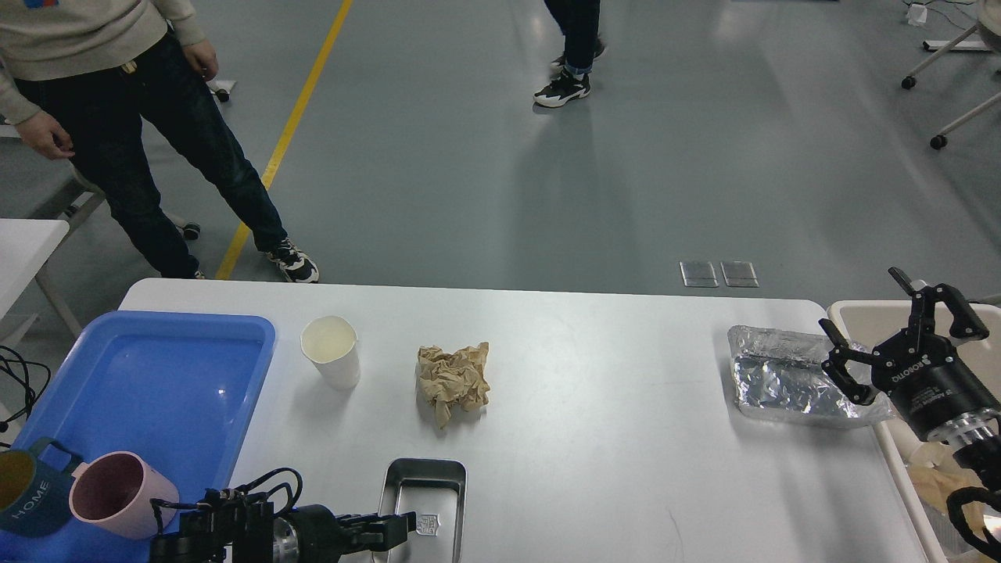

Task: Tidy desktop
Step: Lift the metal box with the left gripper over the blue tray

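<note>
The white desktop [610,438] carries a white paper cup [331,352], a crumpled brown paper ball [453,381], a steel tray [422,500] at the front edge and a foil container [782,377] at the right. My left gripper [400,525] is low at the bottom edge, at the steel tray's left rim. Its dark fingers are closing. My right gripper [860,301] is open and empty, held well above the level of the foil container.
A blue plastic tray [156,367] at the left holds a pink mug [117,494] and a dark blue mug [23,489]. A beige bin [864,311] stands off the right edge. People stand on the floor beyond the table.
</note>
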`<state>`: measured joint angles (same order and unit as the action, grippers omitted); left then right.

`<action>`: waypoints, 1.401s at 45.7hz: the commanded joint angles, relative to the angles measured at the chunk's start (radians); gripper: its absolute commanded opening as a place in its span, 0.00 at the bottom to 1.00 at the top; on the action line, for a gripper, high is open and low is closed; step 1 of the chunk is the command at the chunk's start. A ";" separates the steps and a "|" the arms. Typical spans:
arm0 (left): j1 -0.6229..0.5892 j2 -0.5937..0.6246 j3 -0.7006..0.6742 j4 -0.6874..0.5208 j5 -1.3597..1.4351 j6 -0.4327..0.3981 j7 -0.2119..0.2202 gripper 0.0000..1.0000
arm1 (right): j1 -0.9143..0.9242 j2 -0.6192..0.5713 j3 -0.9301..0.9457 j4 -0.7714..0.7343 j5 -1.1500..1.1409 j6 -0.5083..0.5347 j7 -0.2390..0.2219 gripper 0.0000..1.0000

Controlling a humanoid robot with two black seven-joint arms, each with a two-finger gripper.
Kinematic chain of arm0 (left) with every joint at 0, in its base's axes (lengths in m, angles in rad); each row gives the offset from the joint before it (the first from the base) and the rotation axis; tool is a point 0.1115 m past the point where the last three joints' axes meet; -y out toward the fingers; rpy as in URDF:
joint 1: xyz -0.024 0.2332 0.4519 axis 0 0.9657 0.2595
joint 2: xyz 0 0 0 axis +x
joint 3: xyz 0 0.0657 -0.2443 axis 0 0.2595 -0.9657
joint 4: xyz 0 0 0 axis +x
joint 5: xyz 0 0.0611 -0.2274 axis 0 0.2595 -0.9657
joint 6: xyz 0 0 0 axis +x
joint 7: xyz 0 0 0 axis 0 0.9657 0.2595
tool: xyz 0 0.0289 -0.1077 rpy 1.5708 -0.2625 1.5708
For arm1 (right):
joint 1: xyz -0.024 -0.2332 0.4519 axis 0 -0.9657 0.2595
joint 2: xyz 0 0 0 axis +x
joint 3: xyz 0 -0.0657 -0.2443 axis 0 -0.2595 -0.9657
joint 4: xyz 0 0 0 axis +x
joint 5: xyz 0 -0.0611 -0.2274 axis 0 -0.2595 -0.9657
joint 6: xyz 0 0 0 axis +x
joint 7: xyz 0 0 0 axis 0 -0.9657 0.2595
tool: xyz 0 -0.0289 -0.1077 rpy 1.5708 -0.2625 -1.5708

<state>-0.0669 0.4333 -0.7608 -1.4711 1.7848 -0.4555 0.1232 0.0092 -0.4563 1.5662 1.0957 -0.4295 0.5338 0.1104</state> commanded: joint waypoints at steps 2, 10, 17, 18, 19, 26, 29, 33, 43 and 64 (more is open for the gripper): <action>0.007 0.016 0.000 -0.003 -0.005 -0.020 0.003 0.15 | 0.000 0.002 0.000 0.000 0.000 -0.002 0.000 1.00; 0.013 0.042 -0.008 -0.009 -0.002 -0.034 -0.010 0.02 | 0.000 0.001 0.000 -0.003 0.000 -0.002 0.000 1.00; 0.012 0.050 -0.020 -0.008 0.001 -0.034 -0.014 0.00 | 0.000 0.001 0.000 -0.003 0.000 -0.003 0.000 1.00; 0.012 0.053 -0.023 -0.008 0.001 -0.034 -0.016 0.00 | 0.000 0.001 0.000 -0.003 0.000 -0.003 0.000 1.00; 0.012 0.058 -0.025 -0.009 0.001 -0.034 -0.020 0.00 | 0.000 0.002 0.000 -0.003 0.000 -0.003 0.000 1.00; -0.002 0.100 -0.049 -0.061 -0.002 -0.048 -0.037 0.00 | 0.002 0.001 0.000 -0.002 0.000 -0.003 0.000 1.00; -0.027 0.117 -0.072 -0.087 -0.002 -0.052 -0.039 0.00 | 0.002 0.002 0.000 0.000 0.000 -0.003 0.000 1.00; -0.042 0.157 -0.101 -0.135 -0.005 -0.071 -0.039 0.00 | 0.002 0.001 0.000 0.000 0.000 -0.003 0.000 1.00; -0.056 0.312 -0.192 -0.225 -0.068 -0.137 -0.057 0.00 | 0.002 -0.001 0.000 0.000 0.000 -0.003 0.000 1.00; -0.056 0.647 -0.460 -0.284 -0.335 -0.193 -0.109 0.00 | 0.002 -0.001 -0.002 0.001 0.000 -0.003 0.000 1.00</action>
<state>-0.1244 1.0320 -1.1481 -1.7560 1.5064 -0.6210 0.0248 0.0109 -0.4573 1.5661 1.0954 -0.4295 0.5307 0.1105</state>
